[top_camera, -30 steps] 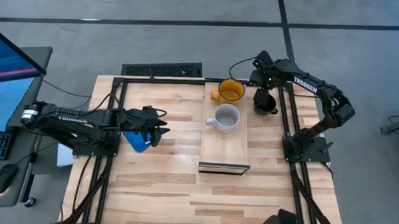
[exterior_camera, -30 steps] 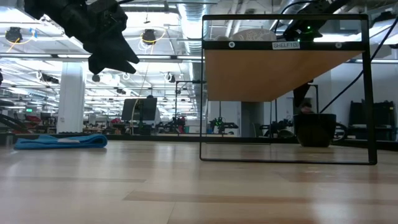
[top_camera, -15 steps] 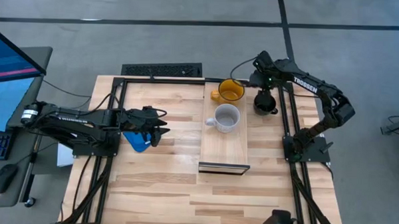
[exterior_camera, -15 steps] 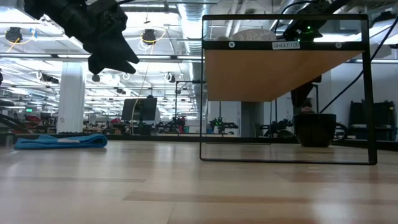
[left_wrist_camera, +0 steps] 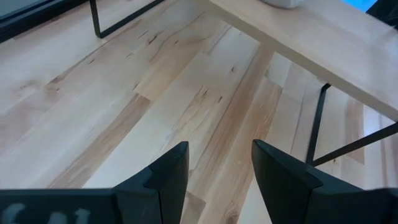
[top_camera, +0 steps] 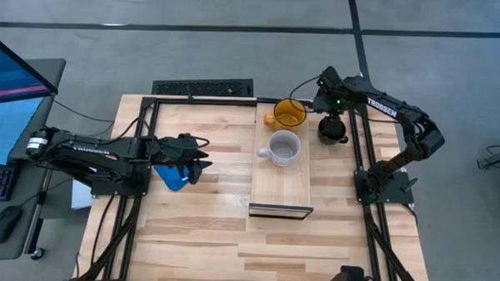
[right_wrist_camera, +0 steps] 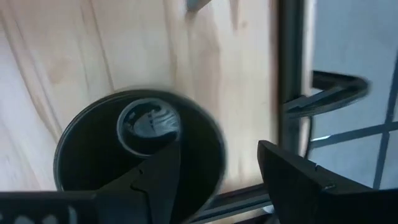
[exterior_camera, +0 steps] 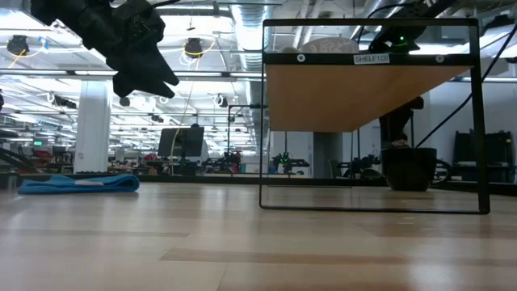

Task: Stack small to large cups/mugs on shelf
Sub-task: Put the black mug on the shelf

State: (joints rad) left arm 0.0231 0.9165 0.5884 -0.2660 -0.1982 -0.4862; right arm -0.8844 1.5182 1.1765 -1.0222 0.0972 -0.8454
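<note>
Planked tabletop (top_camera: 205,239) carries everything, and we start with the black mug (top_camera: 332,129), which stands on the table just beside the shelf (top_camera: 282,185), at its far right corner. On the shelf itself sit the yellow mug (top_camera: 288,114) at the far end and the white mug (top_camera: 283,147) just in front of it, apart from each other.

Our right gripper (top_camera: 325,96) hangs near the black mug's far side; in the wrist view its fingers (right_wrist_camera: 163,180) are spread wide, one over the rim and one outside the wall, nothing held.

To do this grasp well, we judge that we should settle one finger inside and one outside the wall, away from the handle, close firmly, then lift straight up to clear the shelf's dark frame.

Our left gripper (top_camera: 197,162) waits over the table near a blue cloth (top_camera: 172,179), fingers apart and empty.
</note>
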